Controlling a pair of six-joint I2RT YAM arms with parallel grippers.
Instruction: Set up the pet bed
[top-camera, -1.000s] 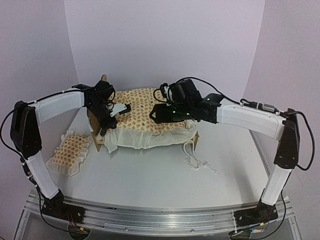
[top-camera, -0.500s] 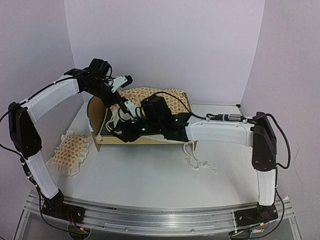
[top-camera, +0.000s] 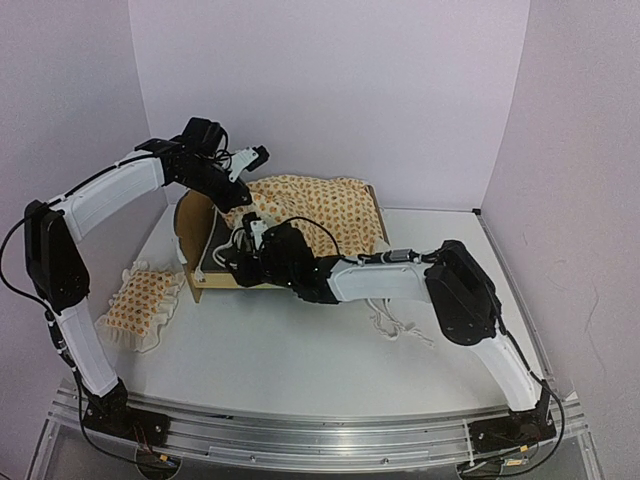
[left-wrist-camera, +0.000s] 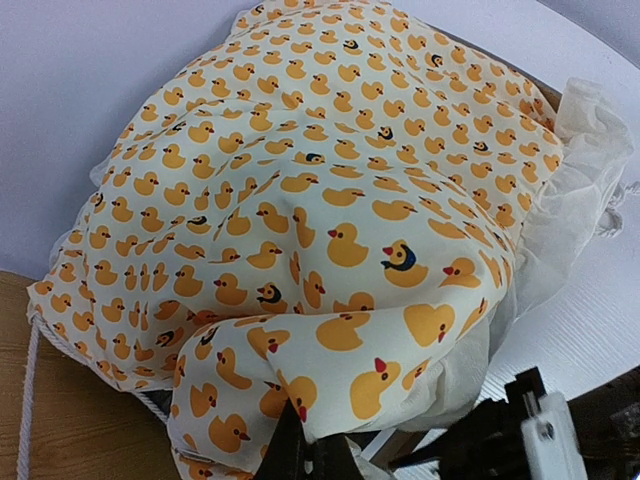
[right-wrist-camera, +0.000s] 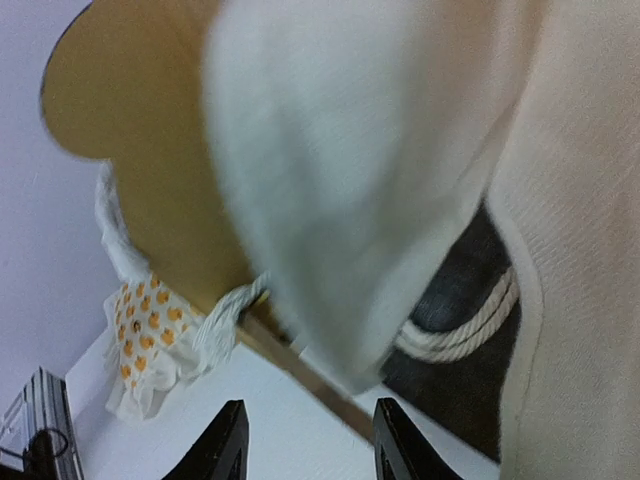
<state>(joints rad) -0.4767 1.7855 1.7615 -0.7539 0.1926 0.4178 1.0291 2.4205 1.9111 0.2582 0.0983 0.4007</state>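
The pet bed's light-wood frame (top-camera: 192, 228) stands at the table's back left, with its dark grey base (right-wrist-camera: 470, 300) bared at the headboard (right-wrist-camera: 130, 100) end. The duck-print ruffled bedding (top-camera: 315, 205) is heaped over the far part of the frame. My left gripper (top-camera: 243, 185) holds its near edge up. In the left wrist view that gripper (left-wrist-camera: 310, 455) is shut on a fold of the bedding (left-wrist-camera: 300, 200). My right gripper (top-camera: 235, 258) reaches in low under the raised cloth, over the frame's front rail. It is open (right-wrist-camera: 310, 445) with nothing between its fingers. The pillow (top-camera: 140, 300) lies left of the frame.
A white cord (top-camera: 395, 325) trails on the table right of the frame. A second white cord (right-wrist-camera: 460, 335) lies across the dark base. The bedding's white underside (right-wrist-camera: 360, 200) hangs just ahead of my right fingers. Walls stand close behind and to the left.
My left gripper has lifted the bedding's headboard end up and back, baring the base. My right arm has swung left and down under the cloth, and its jaws have narrowed.
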